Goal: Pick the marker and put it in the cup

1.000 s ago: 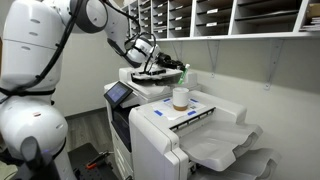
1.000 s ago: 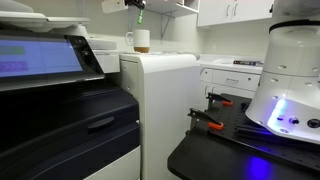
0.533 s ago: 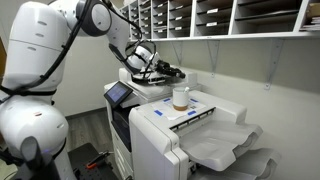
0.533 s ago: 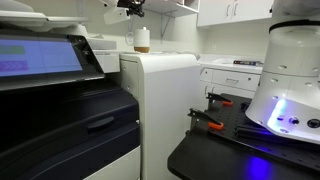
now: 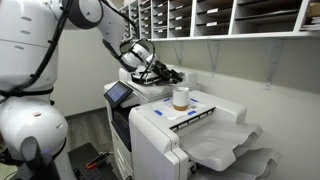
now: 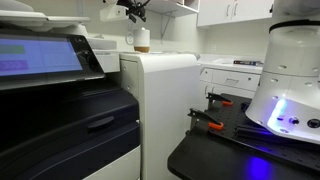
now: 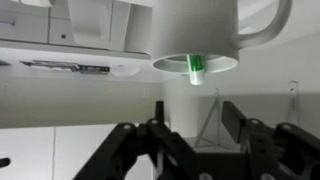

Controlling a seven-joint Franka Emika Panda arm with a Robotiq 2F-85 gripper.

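Note:
The cup (image 5: pixel 180 98) stands on top of the white printer (image 5: pixel 165 125); it also shows in an exterior view (image 6: pixel 141 40). The wrist view is upside down, and there the cup (image 7: pixel 190 30) hangs from the top edge with its mouth facing me. The green marker (image 7: pixel 196 66) sits inside the cup's mouth. I cannot make out the marker in either exterior view. My gripper (image 7: pixel 195 110) is open and empty, its two dark fingers apart. It hovers beside and slightly above the cup in both exterior views (image 5: pixel 170 74) (image 6: pixel 133 8).
The printer's scanner lid and touch panel (image 5: pixel 120 95) lie under my arm. Mail-slot shelves (image 5: pixel 230 15) line the wall above. The printer's output trays (image 5: pixel 230 150) jut out in front. A black table with clamps (image 6: pixel 225 125) and a white robot base (image 6: pixel 290 70) stand nearby.
One second ago the gripper held the green marker above the cup. Now the marker is in the cup, the gripper is open, and it has moved lower.

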